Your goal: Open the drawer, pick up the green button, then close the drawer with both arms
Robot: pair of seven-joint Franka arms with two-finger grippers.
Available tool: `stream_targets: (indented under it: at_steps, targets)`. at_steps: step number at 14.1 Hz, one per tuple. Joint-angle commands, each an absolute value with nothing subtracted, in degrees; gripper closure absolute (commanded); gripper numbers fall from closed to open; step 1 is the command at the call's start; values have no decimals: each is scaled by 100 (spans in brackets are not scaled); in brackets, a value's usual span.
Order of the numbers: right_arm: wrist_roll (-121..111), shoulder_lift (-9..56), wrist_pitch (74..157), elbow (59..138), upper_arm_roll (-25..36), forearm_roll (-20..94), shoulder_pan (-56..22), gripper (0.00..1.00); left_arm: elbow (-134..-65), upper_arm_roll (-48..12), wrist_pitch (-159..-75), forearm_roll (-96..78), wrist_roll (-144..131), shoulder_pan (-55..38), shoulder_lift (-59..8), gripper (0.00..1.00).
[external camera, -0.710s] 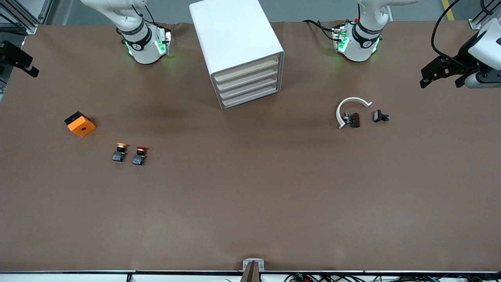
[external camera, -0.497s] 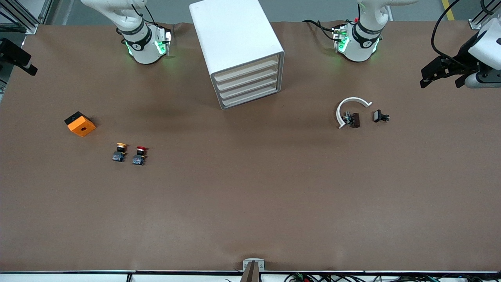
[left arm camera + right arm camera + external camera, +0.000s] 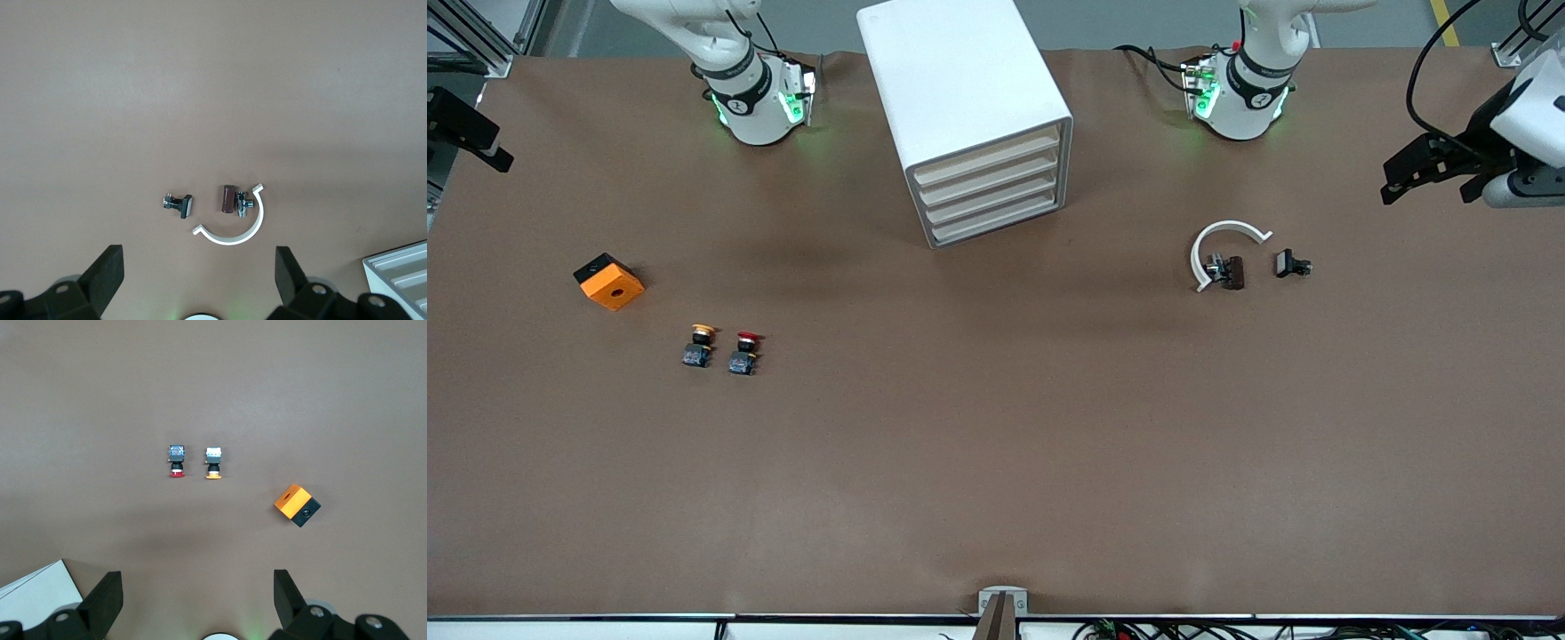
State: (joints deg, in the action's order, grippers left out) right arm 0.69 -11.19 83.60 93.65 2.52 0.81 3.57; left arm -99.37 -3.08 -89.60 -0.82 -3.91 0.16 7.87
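White cabinet (image 3: pixel 965 107) is keeping the drawer (image 3: pixel 996 222) closed, presumably hiding the button, while the left gripper (image 3: pixel 199 280) and right gripper (image 3: pixel 198 599) are hanging wide, empty, over table ends.

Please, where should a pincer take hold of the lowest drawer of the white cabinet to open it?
Probably at the front lip of the lowest drawer, coming from the front: all four are shut flush and no handle shows. Both the left pincer and right pincer are open.

One cabinet (image 3: pixel 967 116) with four drawers, two pushbuttons, one orange cube (image 3: pixel 608 281).
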Motion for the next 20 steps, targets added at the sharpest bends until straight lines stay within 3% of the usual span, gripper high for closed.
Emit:
stream_targets:
  at_steps: [1,12,20]
  targets:
    - [132,-1248,8393,9483,202,-9,396,0,-9800,-334,-8842,-105,-483,53,484,0]
    - [97,-1248,8376,9492,220,-105,396,0,-9976,-527,-9439,-510,-1676,-158,-1326,0]
    - [97,-1239,8358,9492,211,-105,387,0,-9511,-580,-9853,-492,-5162,-1036,-2538,0]
